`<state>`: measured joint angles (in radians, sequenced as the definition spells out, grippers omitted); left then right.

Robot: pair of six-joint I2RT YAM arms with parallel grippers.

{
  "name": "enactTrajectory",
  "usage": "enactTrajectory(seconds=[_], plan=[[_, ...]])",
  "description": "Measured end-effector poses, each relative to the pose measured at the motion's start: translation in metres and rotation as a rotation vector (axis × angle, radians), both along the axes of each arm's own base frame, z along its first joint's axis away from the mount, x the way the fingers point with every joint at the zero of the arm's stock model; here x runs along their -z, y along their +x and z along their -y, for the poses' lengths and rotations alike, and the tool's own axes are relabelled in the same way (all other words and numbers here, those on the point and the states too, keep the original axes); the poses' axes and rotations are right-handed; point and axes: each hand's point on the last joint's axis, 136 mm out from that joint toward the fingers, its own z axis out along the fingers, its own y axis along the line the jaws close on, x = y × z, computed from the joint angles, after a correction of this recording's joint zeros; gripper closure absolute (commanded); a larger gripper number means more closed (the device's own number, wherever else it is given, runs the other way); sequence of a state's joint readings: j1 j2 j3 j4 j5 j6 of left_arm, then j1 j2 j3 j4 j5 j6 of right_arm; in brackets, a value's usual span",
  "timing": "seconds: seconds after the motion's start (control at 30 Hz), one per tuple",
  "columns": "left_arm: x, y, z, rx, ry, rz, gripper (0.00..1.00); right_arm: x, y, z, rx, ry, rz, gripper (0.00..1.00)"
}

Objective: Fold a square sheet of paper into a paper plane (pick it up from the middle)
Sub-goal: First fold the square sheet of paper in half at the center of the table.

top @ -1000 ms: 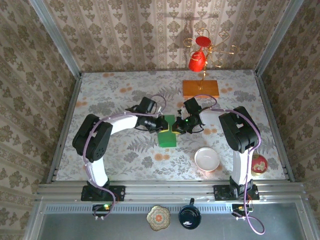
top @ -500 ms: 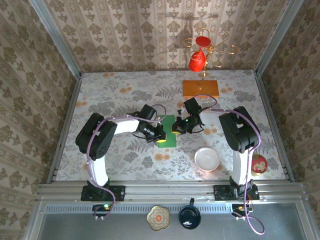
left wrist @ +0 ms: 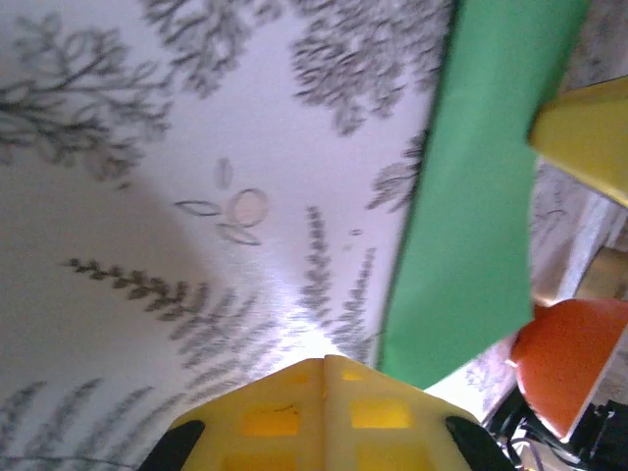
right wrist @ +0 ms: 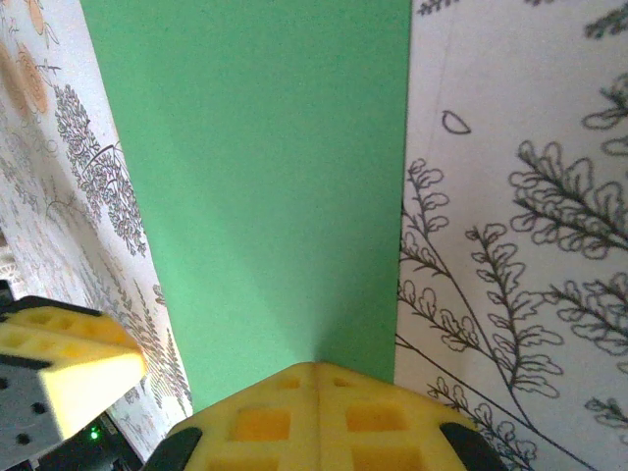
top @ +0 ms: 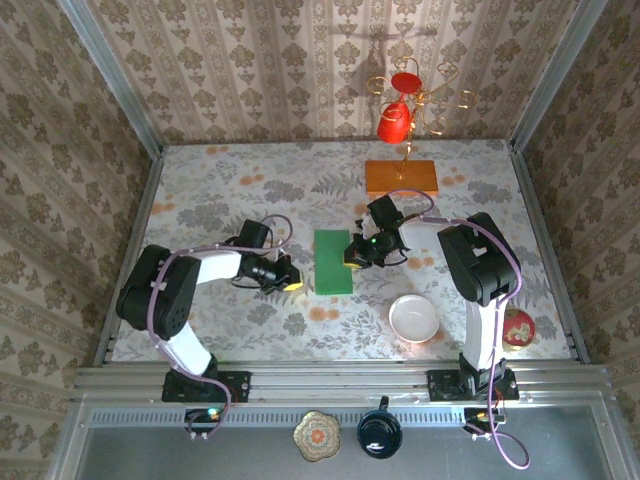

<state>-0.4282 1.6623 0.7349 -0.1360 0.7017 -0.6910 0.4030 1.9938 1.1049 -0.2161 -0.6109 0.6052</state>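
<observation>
Two small things sit nearest me, on the ledge in front of my bases: a patterned dish [top: 318, 435] and a dark blue mug [top: 379, 435]. On the table [top: 220, 190] itself, a white bowl [top: 414, 319] stands near my right arm, and a red dish [top: 518, 327] lies just right of that arm's post.

Further in, my left fingers [top: 290, 283] [left wrist: 324, 392] are pressed together with nothing between them. They sit low over the bare flowered tabletop, just left of the sheet of paper [top: 330, 265] and apart from it. I cannot tell whether they touch the table.

The sheet lies flat near the middle of the table as a narrow bright green rectangle [left wrist: 471, 226], its long sides running away from me.

My right fingers [top: 355, 255] [right wrist: 314, 392] are closed too and grip nothing. Their joined tips point down at the paper's right long edge [right wrist: 265, 177], about halfway along it.

Beyond them, an orange wooden slab [top: 401, 177] lies toward the back of the table. A gold wire stand [top: 406, 150] rises there, with a red mug [top: 394, 122] hanging from it, close to the patterned back wall.
</observation>
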Motion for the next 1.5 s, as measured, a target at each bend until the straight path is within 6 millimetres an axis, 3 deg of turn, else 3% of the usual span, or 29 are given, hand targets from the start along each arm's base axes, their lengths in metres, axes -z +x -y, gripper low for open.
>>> enactTrajectory(seconds=[0.2, 0.33, 0.5, 0.63, 0.8, 0.9, 1.03, 1.23, 1.37, 1.5], plan=[[-0.034, 0.018, 0.054, 0.089, -0.063, 0.087, 0.93, 0.000, 0.000, 0.000, 0.000, 0.000, 0.000, 0.96], [-0.025, 0.030, 0.081, 0.126, -0.068, 0.080, 0.93, 0.000, 0.000, 0.000, 0.000, 0.000, 0.000, 0.96], [0.009, 0.024, 0.071, 0.109, -0.024, -0.018, 0.93, 0.000, 0.000, 0.000, 0.000, 0.000, 0.000, 0.96], [0.010, 0.023, 0.057, 0.080, -0.032, -0.029, 0.93, 0.000, 0.000, 0.000, 0.000, 0.000, 0.000, 0.96], [0.010, 0.011, 0.011, -0.019, -0.020, -0.062, 0.93, 0.000, 0.000, 0.000, 0.000, 0.000, 0.000, 0.96], [0.008, 0.003, 0.001, -0.036, 0.006, -0.080, 0.92, 0.000, 0.000, 0.000, 0.000, 0.000, 0.000, 0.96], [-0.006, -0.007, 0.021, 0.026, 0.008, -0.058, 0.92, 0.000, 0.000, 0.000, 0.001, 0.000, 0.000, 0.96], [-0.045, 0.003, 0.069, 0.116, -0.059, 0.058, 0.93, 0.000, 0.000, 0.000, 0.003, 0.000, -0.002, 0.96], [-0.030, 0.000, 0.077, 0.138, -0.044, 0.028, 0.93, 0.000, 0.000, 0.000, 0.003, 0.000, -0.002, 0.96], [0.000, -0.014, 0.067, 0.134, 0.017, -0.049, 0.93, 0.000, 0.000, 0.000, 0.002, 0.000, -0.002, 0.96]])
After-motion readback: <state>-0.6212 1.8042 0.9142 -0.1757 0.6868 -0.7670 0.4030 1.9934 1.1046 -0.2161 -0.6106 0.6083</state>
